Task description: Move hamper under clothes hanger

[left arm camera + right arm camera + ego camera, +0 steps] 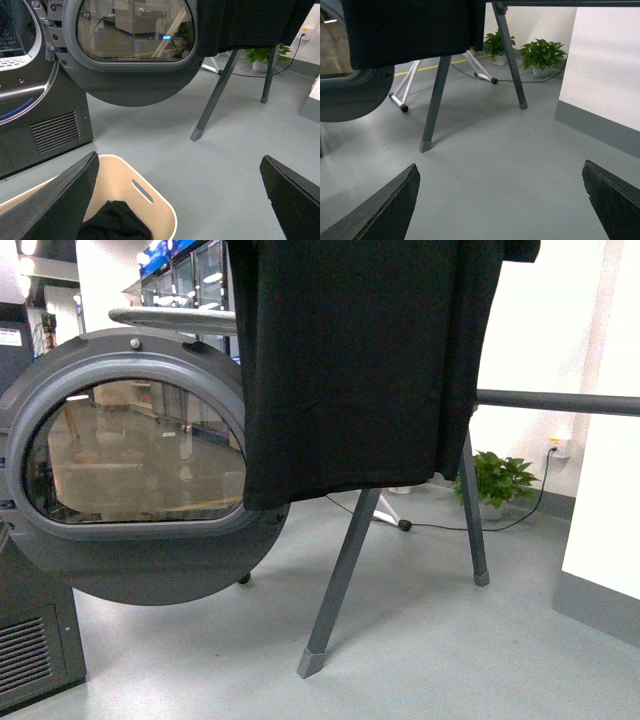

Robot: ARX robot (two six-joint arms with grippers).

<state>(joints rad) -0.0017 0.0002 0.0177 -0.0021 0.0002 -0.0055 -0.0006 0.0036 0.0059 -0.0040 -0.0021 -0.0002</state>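
The beige hamper (150, 210) stands on the floor close under my left gripper (177, 172), holding a dark cloth (117, 222); one oval handle slot is in its side. My left gripper is open, one finger (60, 205) over the hamper's rim, the other over bare floor. The clothes hanger (560, 401) is a dark grey rack on angled legs (340, 575), with a black shirt (360, 360) hanging from its bar. The rack's legs (436, 100) also show in the right wrist view. My right gripper (500, 172) is open above bare floor. The hamper sits apart from the rack, nearer the dryer.
A dark grey dryer (30, 115) stands at the left with its round door (140, 470) swung open toward the rack. Potted plants (500, 480) and a cable lie by the back wall. A white wall panel (610, 75) is on the right.
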